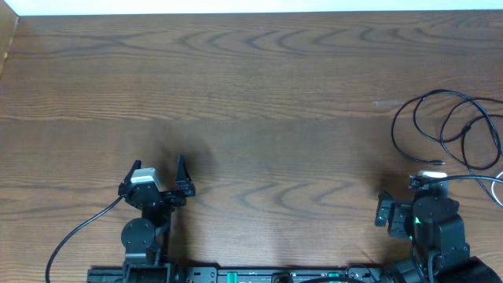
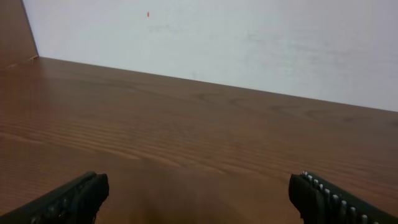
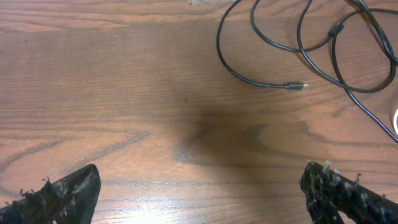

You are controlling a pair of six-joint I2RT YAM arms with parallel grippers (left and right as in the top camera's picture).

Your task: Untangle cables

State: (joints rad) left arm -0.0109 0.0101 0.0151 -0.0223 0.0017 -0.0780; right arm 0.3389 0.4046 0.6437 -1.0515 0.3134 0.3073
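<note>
1. My left fingers (image 2: 74, 199) are spread wide with nothing between them, raised over the near left of the bench (image 1: 251, 94); my right fingers (image 3: 68, 190) are just as wide and empty at the near right
2. The cables (image 3: 337, 29) lie at the right side of the bench, just beyond my right fingers: overlapping black loops, with a white-grey cord (image 1: 495, 182) at the right edge
3. The cords are thin and lie flat on the wood, so a closing grip could skid over one, or pinch two strands where they cross and tighten the tangle
4. A loose plug end (image 3: 296, 86) lies nearest me; pulling it blindly might drag it through a loop and make a knot
5. The loops run out of view to the right, so a tug that way may take them beyond my reach
6. My left fingers are well apart from the cables; a long reach across risks my two arms colliding
7. The white-grey cord passes close to my right arm and could snag on it
</note>
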